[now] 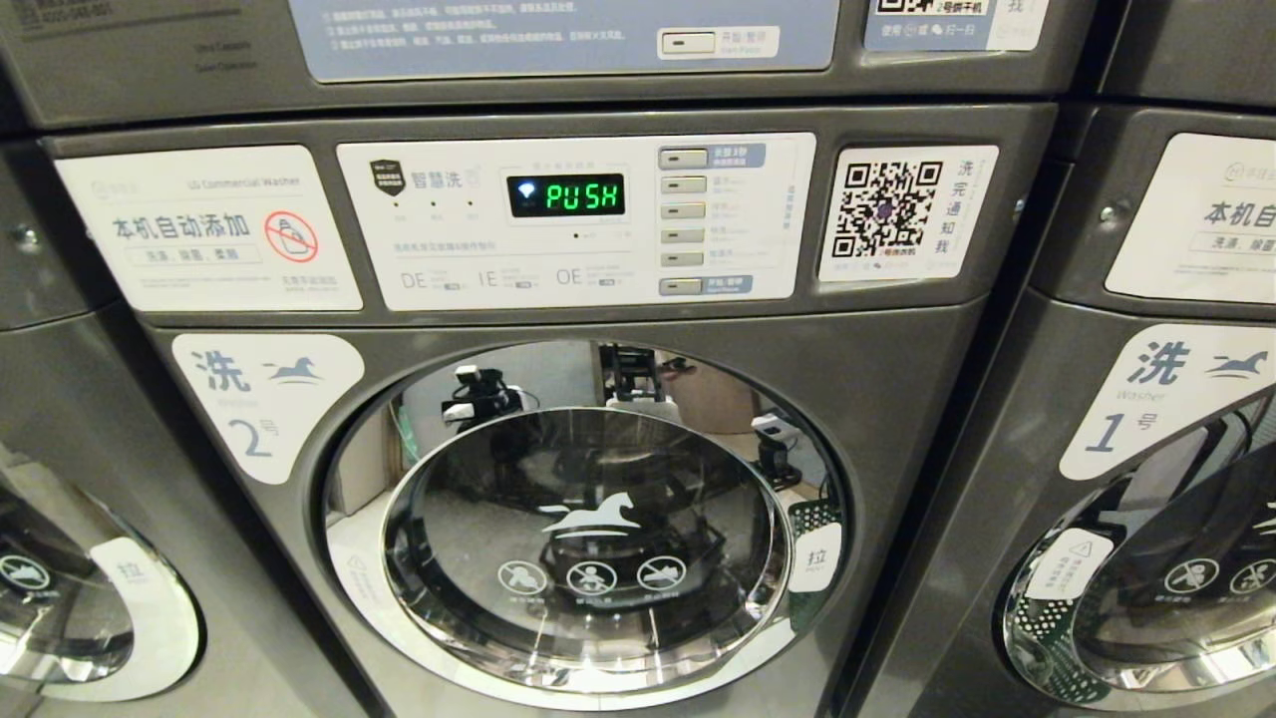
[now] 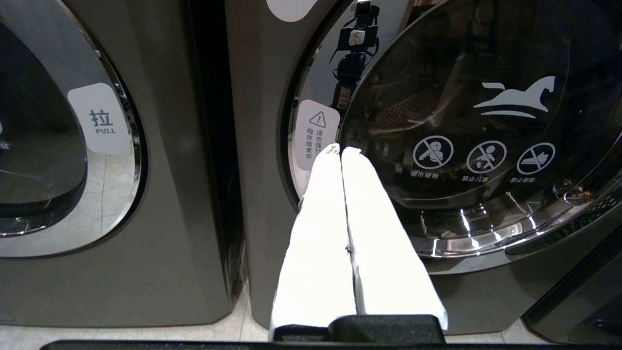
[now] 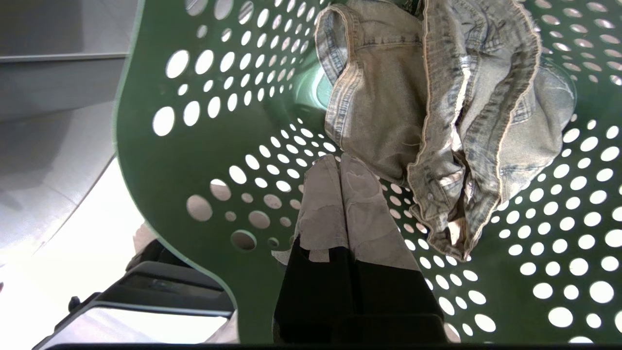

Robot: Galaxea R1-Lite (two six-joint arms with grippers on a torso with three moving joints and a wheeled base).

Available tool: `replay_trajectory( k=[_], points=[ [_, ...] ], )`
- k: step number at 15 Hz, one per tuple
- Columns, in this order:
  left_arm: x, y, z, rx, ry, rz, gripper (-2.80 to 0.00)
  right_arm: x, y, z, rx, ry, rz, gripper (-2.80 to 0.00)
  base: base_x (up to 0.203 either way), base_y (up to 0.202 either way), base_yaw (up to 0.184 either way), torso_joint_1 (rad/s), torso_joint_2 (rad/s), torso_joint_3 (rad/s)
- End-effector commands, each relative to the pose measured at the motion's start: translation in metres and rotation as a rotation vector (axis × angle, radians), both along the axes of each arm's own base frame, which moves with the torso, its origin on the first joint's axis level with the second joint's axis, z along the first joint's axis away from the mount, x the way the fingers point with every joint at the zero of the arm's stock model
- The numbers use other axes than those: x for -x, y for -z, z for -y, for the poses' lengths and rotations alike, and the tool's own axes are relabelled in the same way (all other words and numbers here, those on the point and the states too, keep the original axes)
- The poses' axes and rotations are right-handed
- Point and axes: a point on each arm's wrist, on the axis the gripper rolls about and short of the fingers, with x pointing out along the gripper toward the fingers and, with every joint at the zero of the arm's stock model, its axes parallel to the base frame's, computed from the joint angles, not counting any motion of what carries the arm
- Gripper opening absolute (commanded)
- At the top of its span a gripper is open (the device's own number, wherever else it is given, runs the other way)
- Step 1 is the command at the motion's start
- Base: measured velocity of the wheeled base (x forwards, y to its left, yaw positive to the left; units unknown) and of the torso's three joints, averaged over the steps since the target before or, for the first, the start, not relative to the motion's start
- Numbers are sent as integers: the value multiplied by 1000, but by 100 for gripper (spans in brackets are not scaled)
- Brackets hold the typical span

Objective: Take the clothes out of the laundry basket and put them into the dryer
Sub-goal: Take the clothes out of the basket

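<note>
Inside the green laundry basket (image 3: 204,160) the right gripper (image 3: 340,163) hung closed and empty just beside the denim garment (image 3: 427,121), seemingly poised to grasp; the left gripper (image 2: 340,149), also closed on nothing, idled before the shut washer door (image 2: 461,126).

Pale tiled floor (image 2: 146,335) carries the grey front-loading machines: middle machine (image 2: 262,204) stands on it, left neighbour machine (image 2: 160,243) just beside, dark gap between them. Tiles show along the foot of both cabinets. Green perforated laundry basket (image 3: 194,160) holds a faded denim garment (image 3: 427,121), crumpled, lying against the basket's holed wall and bottom. Beside the basket, light floor (image 3: 73,243) and a dark frame (image 3: 160,287); whether the basket rests on that frame cannot be told.
</note>
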Motion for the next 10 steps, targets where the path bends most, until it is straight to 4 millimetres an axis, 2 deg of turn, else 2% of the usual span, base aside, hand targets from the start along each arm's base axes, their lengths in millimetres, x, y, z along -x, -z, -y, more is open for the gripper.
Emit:
replay_trajectory(
  k=[1, 6, 10],
  points=[
    [-1, 4, 0, 1, -1, -13, -280, 1, -9, 2, 15, 12, 21, -280, 0, 0, 0, 0, 0, 0],
    [-1, 4, 0, 4, -1, -11, -280, 0, -7, 7, 23, 28, 30, -280, 0, 0, 0, 0, 0, 0],
    [-1, 4, 0, 4, -1, -11, -280, -1, -6, 11, 37, 41, 36, -280, 0, 0, 0, 4, 3, -139]
  ],
)
